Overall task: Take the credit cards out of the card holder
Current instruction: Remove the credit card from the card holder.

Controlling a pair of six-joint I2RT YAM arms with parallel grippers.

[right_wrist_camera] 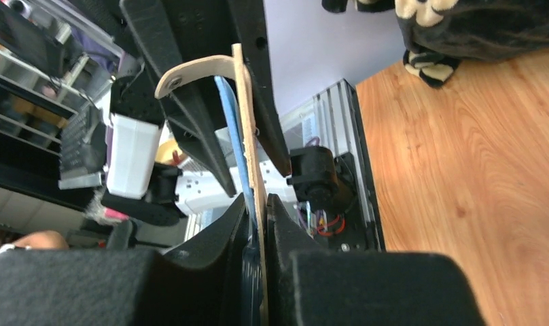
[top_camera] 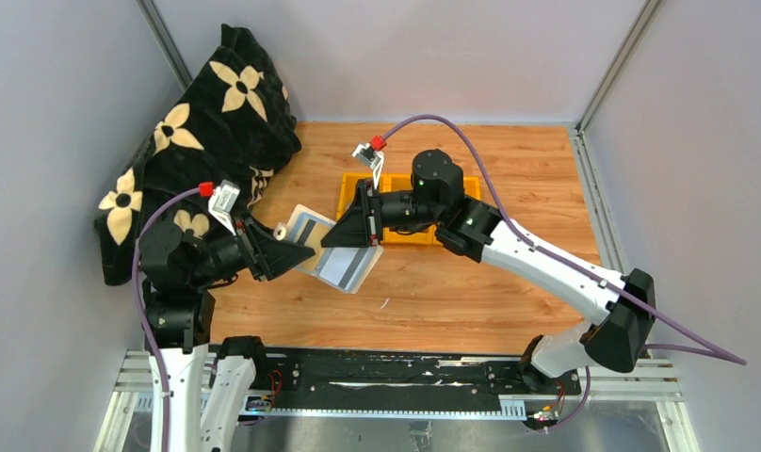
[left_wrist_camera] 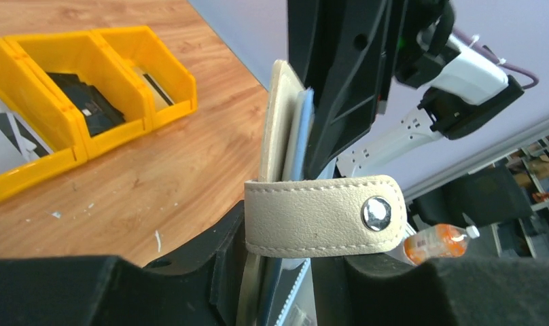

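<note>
Card holder (top_camera: pixel 350 273) (held aloft) pinched in right jaws, left jaws parted around it.

overhead view faces down; both wrist views closely share the card holder (left_wrist_camera: pixel 319 216).

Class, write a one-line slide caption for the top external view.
Right hand clamps the open card holder over the table, left hand at its other end.

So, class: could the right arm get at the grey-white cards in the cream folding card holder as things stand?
Probably not: the right gripper is itself clamped on the edge of the card holder, so it cannot pinch the cards without letting go, and the left gripper looks open.
</note>
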